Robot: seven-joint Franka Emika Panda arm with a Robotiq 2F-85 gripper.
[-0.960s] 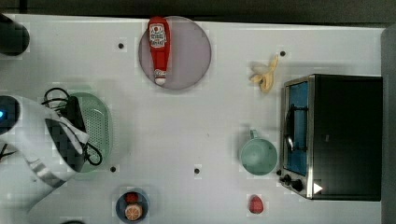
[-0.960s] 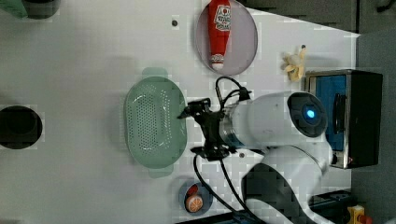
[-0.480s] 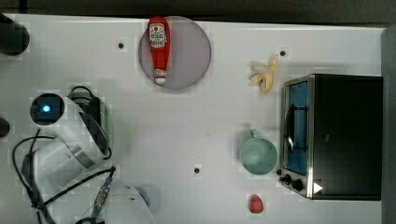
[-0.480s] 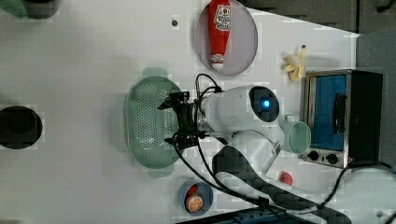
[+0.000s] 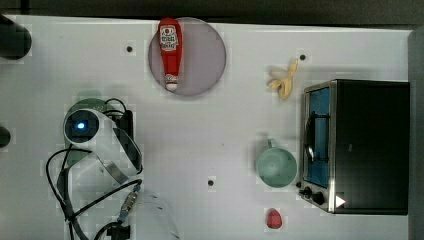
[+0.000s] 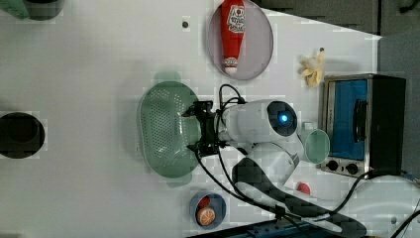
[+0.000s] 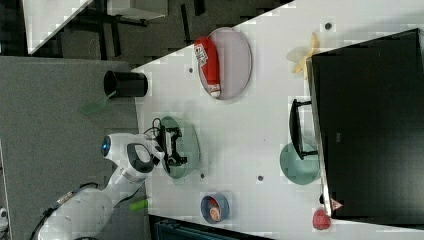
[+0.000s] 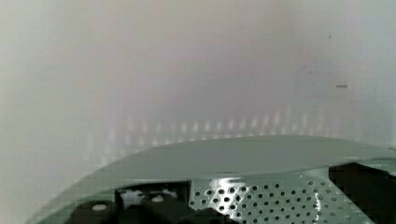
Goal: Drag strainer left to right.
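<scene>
The strainer [image 6: 163,131] is a pale mint-green oval colander with many small holes, lying on the white table at the left view's middle left. My gripper [image 6: 193,130] stands open with its black fingers spread just inside the strainer's right rim in the left view, holding nothing. In the right view the gripper [image 7: 175,146] hangs over the strainer [image 7: 189,145]. The wrist view shows the strainer's rim [image 8: 243,156] and holed wall, with dark fingers [image 8: 140,207] low inside the bowl. In the top view my arm covers most of the strainer [image 5: 87,104].
A ketchup bottle [image 5: 169,50] lies on a grey plate [image 5: 205,55]. A banana [image 5: 284,80], a toaster oven [image 5: 357,145], a green mug [image 5: 276,166] and a small red object [image 5: 273,218] are at the top view's right. A blue bowl [image 6: 208,210] sits near the strainer.
My arm has moved a little sideways and the gripper has come down to its rim. The fingers have stayed open and the strainer has moved slightly to the right.
</scene>
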